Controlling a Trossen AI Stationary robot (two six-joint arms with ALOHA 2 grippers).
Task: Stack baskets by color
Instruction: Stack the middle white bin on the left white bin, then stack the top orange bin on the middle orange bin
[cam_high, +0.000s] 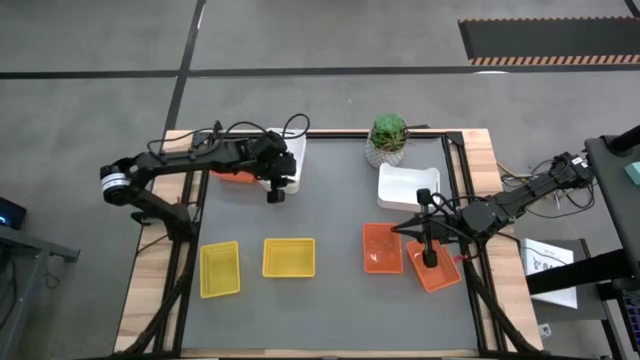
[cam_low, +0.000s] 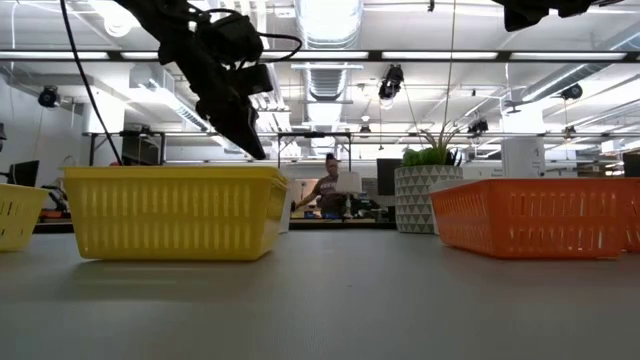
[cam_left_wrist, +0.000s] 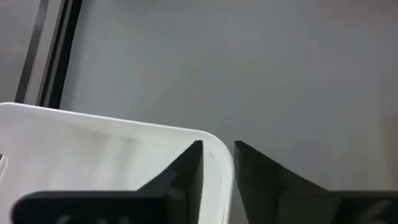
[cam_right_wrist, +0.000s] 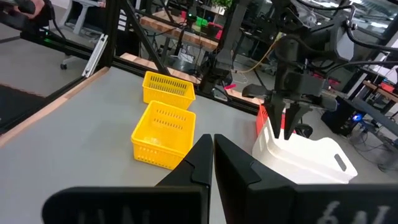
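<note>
Up at the far left of the desk (cam_high: 330, 300), the left hand (cam_high: 275, 196) stands over the near wall of a white basket (cam_high: 290, 160), one finger (cam_left_wrist: 186, 171) inside the rim and the other outside, parted by a narrow gap around the wall. An orange basket (cam_high: 232, 177) peeks out beside the white one, under the arm. Two yellow baskets sit near the front left, one (cam_high: 219, 269) next to the other (cam_high: 289, 257), shallow with slotted sides and rounded corners. On the right, another white basket (cam_high: 408, 186) lies near a potted plant (cam_high: 388, 138). Just in front of it are two orange baskets: one (cam_high: 381, 248) sits flat, and the right hand (cam_high: 429, 256), fingers pressed together, hangs over the other (cam_high: 436, 270), which lies turned at an angle.
</note>
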